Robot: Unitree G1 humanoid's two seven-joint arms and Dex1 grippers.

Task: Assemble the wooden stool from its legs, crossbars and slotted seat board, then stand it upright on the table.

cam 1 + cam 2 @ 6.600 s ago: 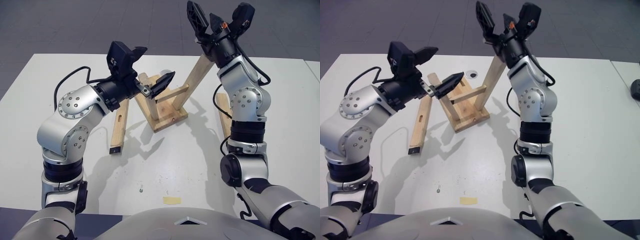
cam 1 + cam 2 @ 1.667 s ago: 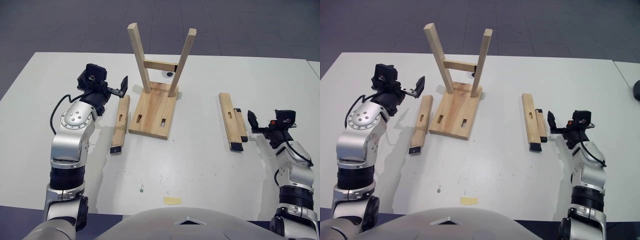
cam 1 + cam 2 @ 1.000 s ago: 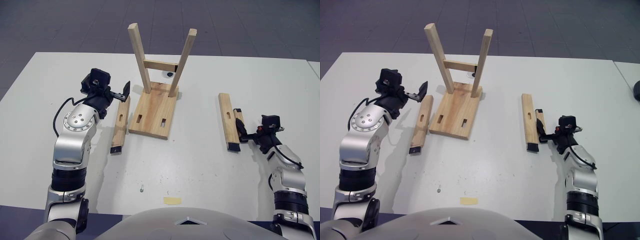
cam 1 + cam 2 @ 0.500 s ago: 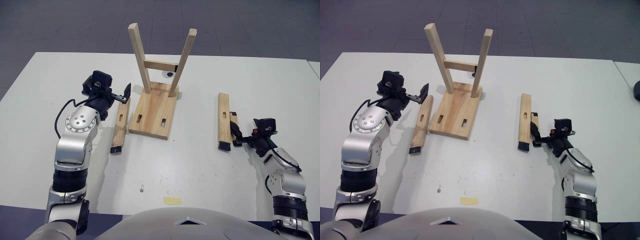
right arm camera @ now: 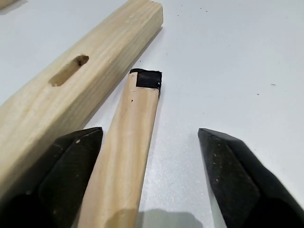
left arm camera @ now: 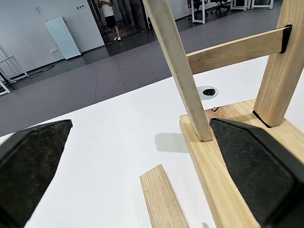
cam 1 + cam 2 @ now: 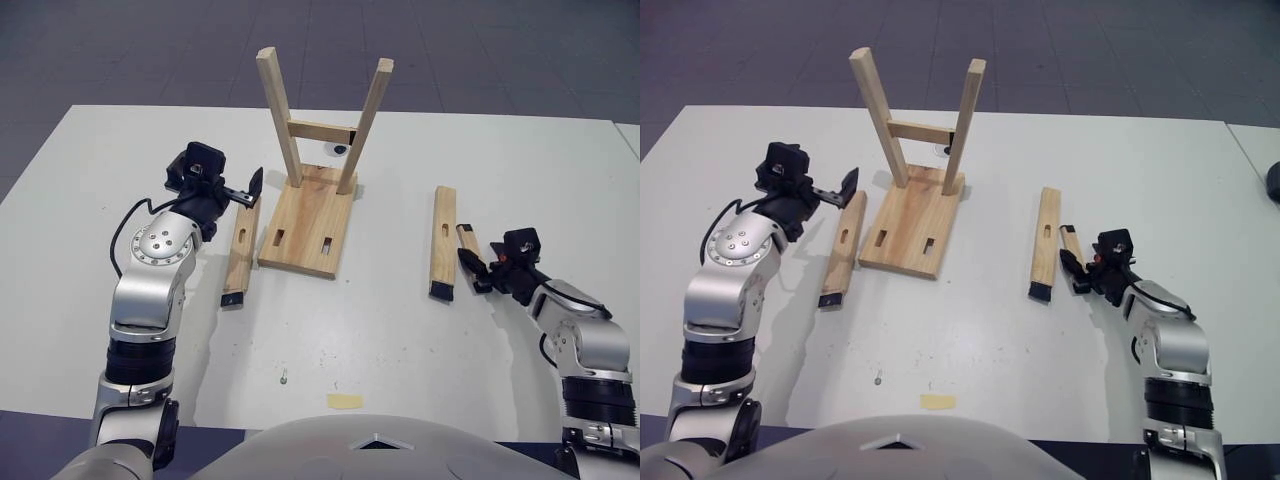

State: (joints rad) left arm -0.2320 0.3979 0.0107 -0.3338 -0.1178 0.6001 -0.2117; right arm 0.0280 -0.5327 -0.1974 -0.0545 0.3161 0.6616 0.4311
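From the head, we see the slotted seat board (image 7: pixel 305 222) lying flat in the middle of the white table (image 7: pixel 380 340). Two upright legs (image 7: pixel 278 115) rise from its far end, joined by a fitted crossbar (image 7: pixel 322 131). A loose left leg (image 7: pixel 239 250) lies just beside the board, and the left gripper (image 7: pixel 244 190) hangs over its far end. A loose right leg (image 7: pixel 442 240) lies well apart from the board. A short crossbar (image 7: pixel 467 240) lies just beside it, and the right gripper (image 7: pixel 477 270) sits at that bar's near end.

At the left wrist, we see the pads (image 6: pixel 256 166) spread wide with nothing held. The loose left leg's end lies below them.

At the right wrist, the fingers (image 5: pixel 61 166) stand apart on either side of the short crossbar, not clamped on it.
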